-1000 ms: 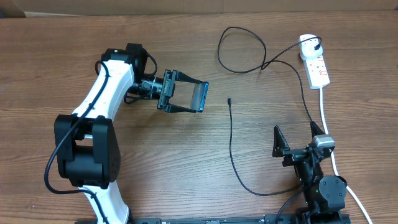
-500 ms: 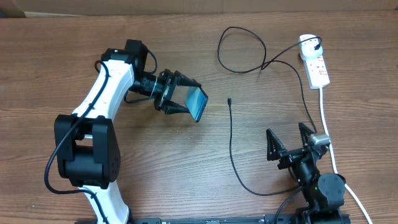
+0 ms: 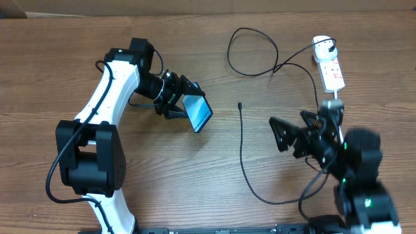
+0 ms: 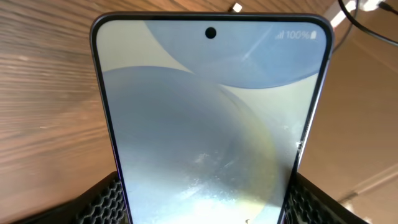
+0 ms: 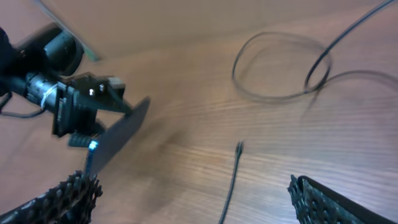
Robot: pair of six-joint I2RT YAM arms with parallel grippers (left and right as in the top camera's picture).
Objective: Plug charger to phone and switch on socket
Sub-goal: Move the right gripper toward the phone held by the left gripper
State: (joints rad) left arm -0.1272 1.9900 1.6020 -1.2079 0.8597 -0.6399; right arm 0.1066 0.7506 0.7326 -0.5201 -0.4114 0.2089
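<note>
The phone [image 3: 198, 112], its light blue screen lit, hangs tilted above the table with my left gripper [image 3: 188, 103] shut on its long edges. In the left wrist view the phone [image 4: 211, 118] fills the frame between the two black fingers [image 4: 102, 199]. The charger, a thin black cable, lies on the wood with its small plug tip [image 3: 240, 104] just right of the phone, and its other end sits in the socket [image 3: 331, 68] at the back right. My right gripper [image 3: 294, 130] hovers open to the right of the cable. The plug tip [image 5: 239, 147] shows ahead of its spread fingers [image 5: 329, 199].
The cable makes a loose loop [image 3: 250, 52] at the back centre and a long curve [image 3: 250, 185] toward the front. A thick white cord [image 3: 338, 107] runs from the socket past my right arm. The wooden table [image 3: 65, 65] extends left of the arm.
My left gripper has rolled the phone from nearly edge-on to show more of its screen from above and shifted it slightly left. My right arm has lifted and swung forward and left toward the cable, its jaws still wide.
</note>
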